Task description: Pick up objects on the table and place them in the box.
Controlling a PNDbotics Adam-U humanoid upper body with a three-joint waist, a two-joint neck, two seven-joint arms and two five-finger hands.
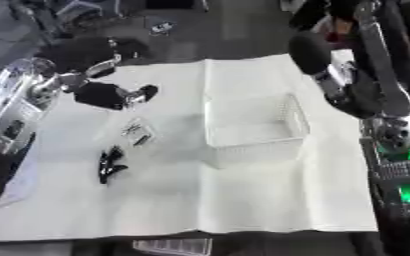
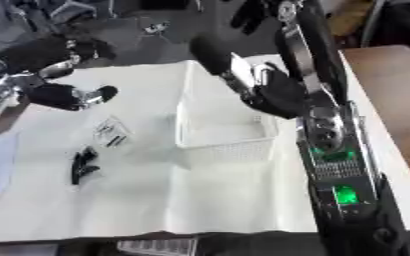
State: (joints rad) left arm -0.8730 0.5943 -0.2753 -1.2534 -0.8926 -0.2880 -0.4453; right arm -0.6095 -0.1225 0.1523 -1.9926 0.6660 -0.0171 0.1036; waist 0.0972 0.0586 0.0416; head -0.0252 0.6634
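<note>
Two small things lie on the white cloth [image 1: 270, 200] that covers the counter, both toward its left edge. One is a clear packet [image 1: 137, 132] with dark bits inside; I cannot make out what they are. The other is a black object [image 1: 110, 164], long and forked, a little nearer the front edge than the packet and just apart from it.

The box [image 1: 254, 126] is a white perforated plastic basket sitting near the middle of the counter, a bit toward the right edge. From what I can see through its walls, nothing lies inside it, though the plastic blurs into the cloth and I may be missing something small.

My left hand [image 1: 112, 95] hangs over the far left corner of the counter, beyond the packet and clear of it. Its black fingers [image 1: 145, 91] point toward the box and look relaxed rather than clenched, with nothing between them.

My right hand [image 2: 274, 95] is up over the right side of the box in the right eye view, at the end of the arm [image 2: 318, 75] coming up from the near right corner. I see mostly its dark back, so I cannot tell whether the fingers are released or curled.
</note>
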